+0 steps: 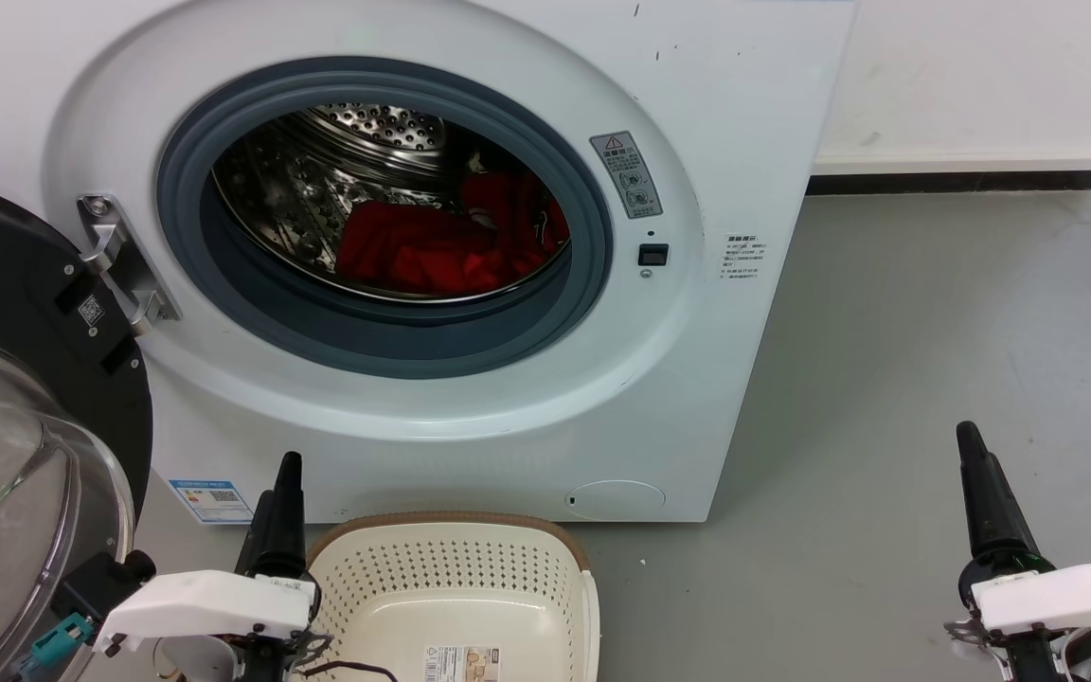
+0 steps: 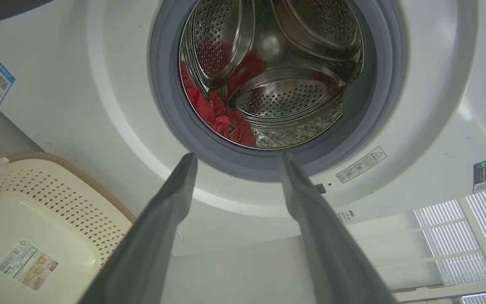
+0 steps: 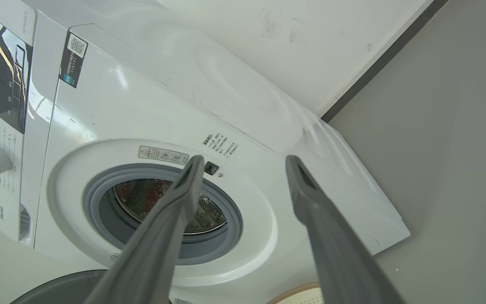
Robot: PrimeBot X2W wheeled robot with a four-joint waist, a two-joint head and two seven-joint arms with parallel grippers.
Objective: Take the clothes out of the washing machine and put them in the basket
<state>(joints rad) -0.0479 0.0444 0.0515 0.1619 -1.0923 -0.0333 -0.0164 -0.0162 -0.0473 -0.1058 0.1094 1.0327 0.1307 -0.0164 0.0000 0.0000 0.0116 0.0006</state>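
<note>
Grey floor (image 1: 886,379), lower centre: basket (image 1: 451,568). Clothes (image 1: 432,246) lie inside the washing machine (image 1: 725,95), upper centre. Left gripper (image 2: 238,156) and right gripper (image 3: 245,158): fingers spread wide, holding nothing. Hazard: a shallow pinch may snag fabric on the gasket (image 1: 384,346)

Laundry corner, white washing machine (image 1: 725,104), grey floor (image 1: 934,379), plain white wall (image 1: 981,76)
</note>
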